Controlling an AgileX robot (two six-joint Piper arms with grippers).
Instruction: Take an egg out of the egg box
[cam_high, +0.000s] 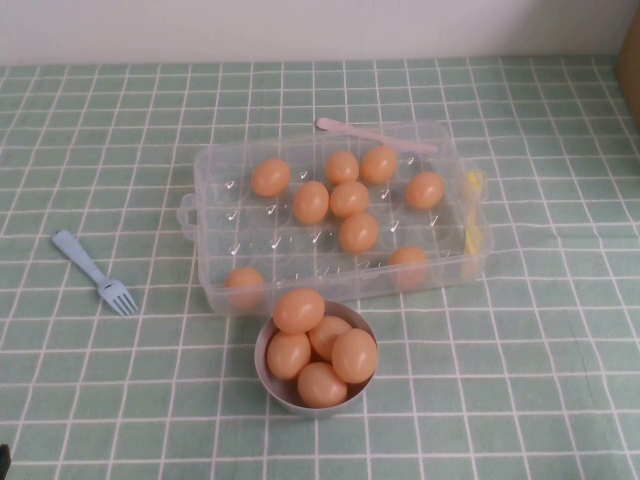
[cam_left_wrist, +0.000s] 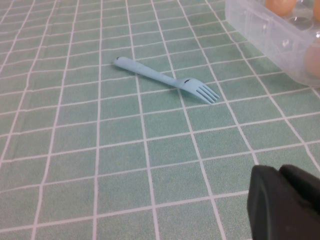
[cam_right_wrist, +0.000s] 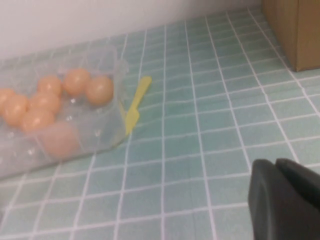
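Note:
The clear plastic egg box stands mid-table with several orange-tan eggs in its cups, one egg near its middle. Neither arm appears in the high view. In the left wrist view my left gripper is shut and empty, low over the cloth, well away from the egg box corner. In the right wrist view my right gripper is also shut and empty, off to the side of the egg box, whose eggs show through the wall.
A small grey bowl heaped with several eggs sits just in front of the box. A blue fork lies left of it. A pink utensil rests on the box's far edge, a yellow knife on its right. A brown box stands far right.

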